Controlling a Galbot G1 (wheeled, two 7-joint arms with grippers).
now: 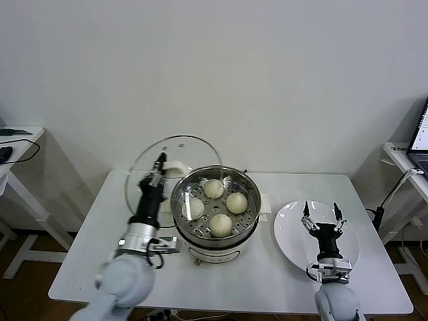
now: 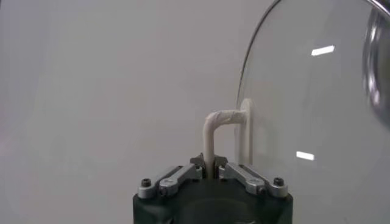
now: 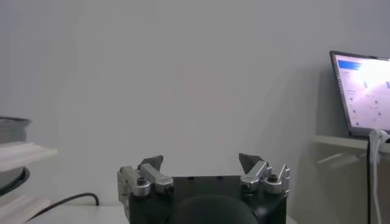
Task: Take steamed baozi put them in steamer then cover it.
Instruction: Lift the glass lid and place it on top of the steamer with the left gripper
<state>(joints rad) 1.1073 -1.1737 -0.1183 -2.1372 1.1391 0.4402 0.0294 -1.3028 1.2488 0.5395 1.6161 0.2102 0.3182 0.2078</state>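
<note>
So all four baozi [image 1: 215, 188] are already sitting in the steamer [image 1: 215, 208] at center frame, and the plate [image 1: 287, 234] at lower right is bare. The left gripper [image 1: 159, 166] is clamped on the glass lid [image 1: 175, 160] handle, holding it on edge just left of the pot. Only the covering is left. The right gripper [image 1: 323, 217] hangs spread wide over the plate.

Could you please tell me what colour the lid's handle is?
Cream-white; the handle shows best in the left wrist view.

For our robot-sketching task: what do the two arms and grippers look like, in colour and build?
Both arms are pale grey with rounded joint shells. The left gripper and right gripper have black bodies with silver metal finger links fastened by dark bolts, ending in dark pointed tips. A short black cable loops at the left wrist.
</note>
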